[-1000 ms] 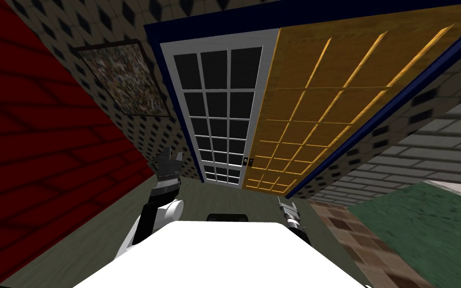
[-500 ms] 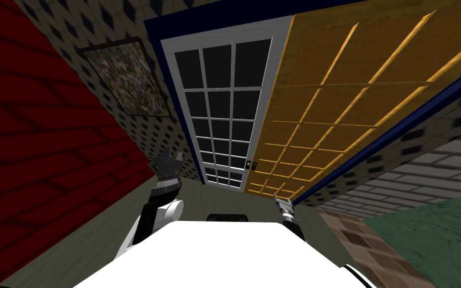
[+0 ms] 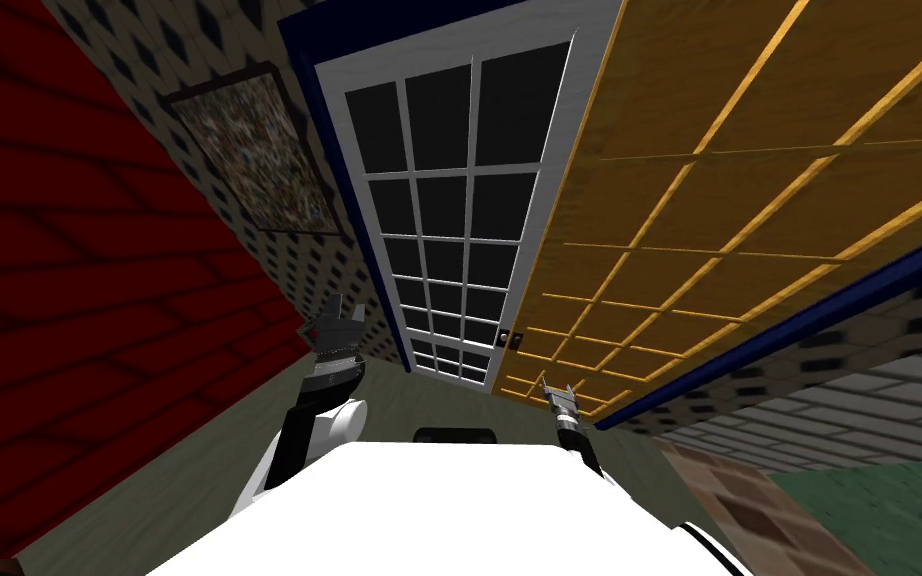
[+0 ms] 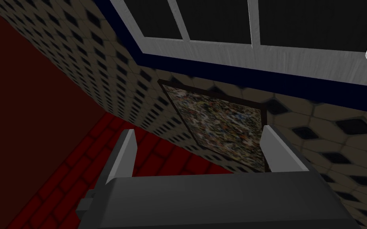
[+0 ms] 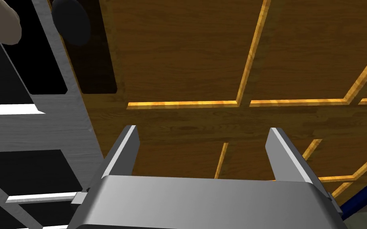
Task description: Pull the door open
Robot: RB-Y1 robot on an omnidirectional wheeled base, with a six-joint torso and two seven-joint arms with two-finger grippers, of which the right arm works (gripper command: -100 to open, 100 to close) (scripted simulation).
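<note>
Patterned wall (image 3: 294, 275) frames two doors, one white (image 3: 449, 200), one wooden (image 5: 178, 51). The right gripper (image 5: 202, 128) faces the wooden door with fingers spread and empty, likely lining up on its dark knob (image 5: 70, 22). The knob lies ahead of them, out past the finger nearer the white door, not between. The left gripper (image 4: 198, 129), also spread and empty, hangs idle near the wall.

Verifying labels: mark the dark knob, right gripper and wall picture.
dark knob (image 5: 70, 22), right wrist view, its round face.
right gripper (image 5: 202, 130), right wrist view, midway between fingertips.
wall picture (image 3: 259, 160), head view, canvas centre.
</note>
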